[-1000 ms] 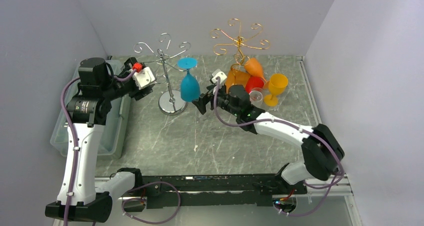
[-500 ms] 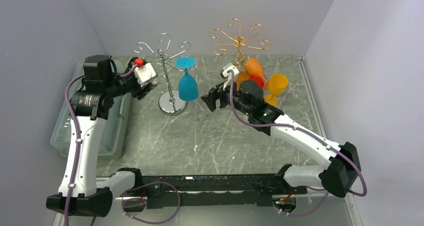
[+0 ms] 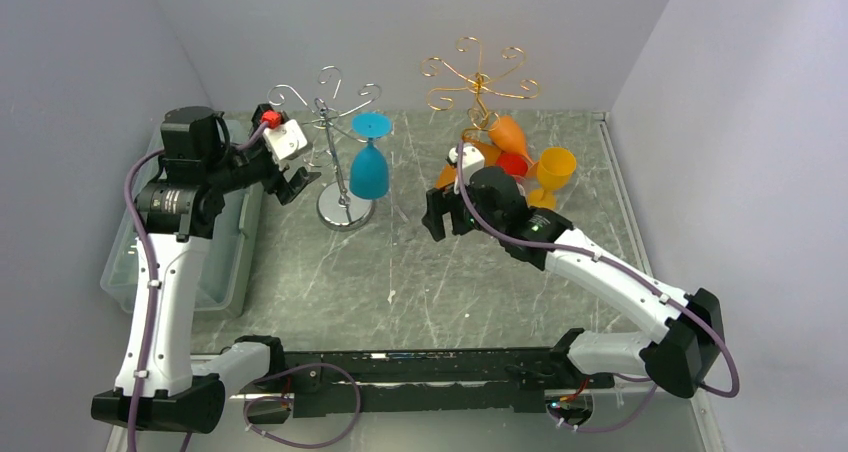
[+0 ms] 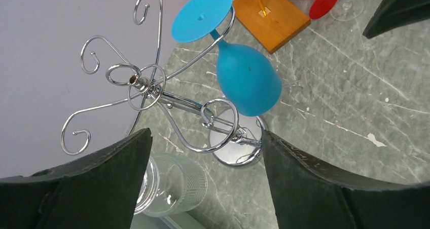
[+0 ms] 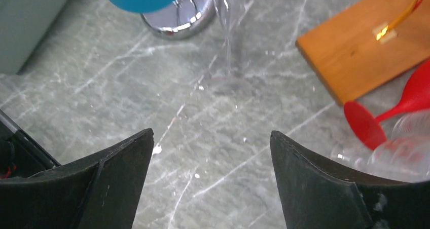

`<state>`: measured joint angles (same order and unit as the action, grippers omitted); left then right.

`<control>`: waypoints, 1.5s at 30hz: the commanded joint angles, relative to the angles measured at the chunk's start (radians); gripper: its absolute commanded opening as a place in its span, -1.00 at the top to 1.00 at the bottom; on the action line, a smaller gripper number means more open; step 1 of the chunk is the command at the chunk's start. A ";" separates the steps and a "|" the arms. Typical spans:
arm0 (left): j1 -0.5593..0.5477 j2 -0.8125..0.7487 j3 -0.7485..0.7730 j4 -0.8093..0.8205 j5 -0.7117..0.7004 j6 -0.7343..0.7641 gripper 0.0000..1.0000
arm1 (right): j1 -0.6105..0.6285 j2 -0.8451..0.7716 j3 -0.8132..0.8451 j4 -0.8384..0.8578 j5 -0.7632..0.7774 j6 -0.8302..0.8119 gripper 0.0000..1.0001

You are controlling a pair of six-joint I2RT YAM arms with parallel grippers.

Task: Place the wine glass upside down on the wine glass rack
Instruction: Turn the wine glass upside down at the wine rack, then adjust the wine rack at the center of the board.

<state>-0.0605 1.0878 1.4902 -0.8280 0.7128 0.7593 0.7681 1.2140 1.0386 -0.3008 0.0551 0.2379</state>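
Left wrist: blue wine glass [image 4: 248, 79] upside down on silver rack [image 4: 238, 150]; left gripper [image 4: 205, 138], right gripper [image 5: 212, 132] both apart.

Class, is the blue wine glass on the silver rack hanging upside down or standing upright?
Upside down: the blue wine glass has its foot caught in a wire arm of the silver rack, bowl hanging below.
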 commanded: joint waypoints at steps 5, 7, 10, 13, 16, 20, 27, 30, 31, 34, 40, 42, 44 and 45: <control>-0.002 0.002 0.069 -0.026 0.033 -0.153 -0.75 | -0.004 0.049 0.068 -0.073 0.078 0.029 -0.75; -0.003 0.004 0.058 -0.045 0.037 -0.141 -0.66 | -0.006 0.075 0.169 -0.073 0.075 0.002 -0.72; -0.004 -0.001 0.029 -0.045 0.030 -0.089 -0.53 | -0.010 0.130 0.348 -0.102 0.060 -0.032 -0.66; -0.004 -0.006 0.014 -0.031 0.028 -0.034 -0.43 | -0.013 0.194 0.538 -0.156 0.042 -0.062 -0.61; -0.005 -0.014 0.007 -0.033 0.056 0.064 -0.38 | -0.015 0.258 0.707 -0.179 0.015 -0.076 -0.56; -0.007 -0.054 -0.047 0.006 0.110 0.216 -0.29 | -0.019 0.373 0.879 -0.172 0.010 -0.097 -0.53; -0.032 -0.151 -0.223 0.145 0.176 0.490 -0.08 | -0.030 0.639 1.170 -0.165 -0.008 -0.127 -0.49; -0.041 -0.184 -0.273 0.229 0.182 0.526 0.00 | -0.037 0.715 1.242 -0.147 -0.020 -0.128 -0.48; -0.042 -0.190 -0.285 0.245 0.186 0.539 0.01 | -0.039 0.727 1.251 -0.135 -0.025 -0.125 -0.47; -0.047 -0.211 -0.327 0.301 0.199 0.582 0.03 | -0.045 0.743 1.245 -0.085 -0.042 -0.118 -0.46; -0.051 -0.212 -0.372 0.336 0.190 0.655 0.09 | -0.057 0.766 1.233 -0.020 -0.068 -0.096 -0.43; -0.054 -0.204 -0.375 0.345 0.181 0.660 0.10 | -0.059 0.774 1.233 -0.011 -0.074 -0.095 -0.43; -0.057 -0.199 -0.378 0.363 0.173 0.657 0.11 | -0.063 0.781 1.232 -0.003 -0.071 -0.098 -0.43; -0.058 -0.193 -0.379 0.365 0.170 0.661 0.12 | -0.067 0.786 1.232 0.002 -0.073 -0.096 -0.43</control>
<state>-0.1116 0.8864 1.1160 -0.5251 0.8692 1.3685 0.7120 2.0140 2.2299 -0.3809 -0.0002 0.1345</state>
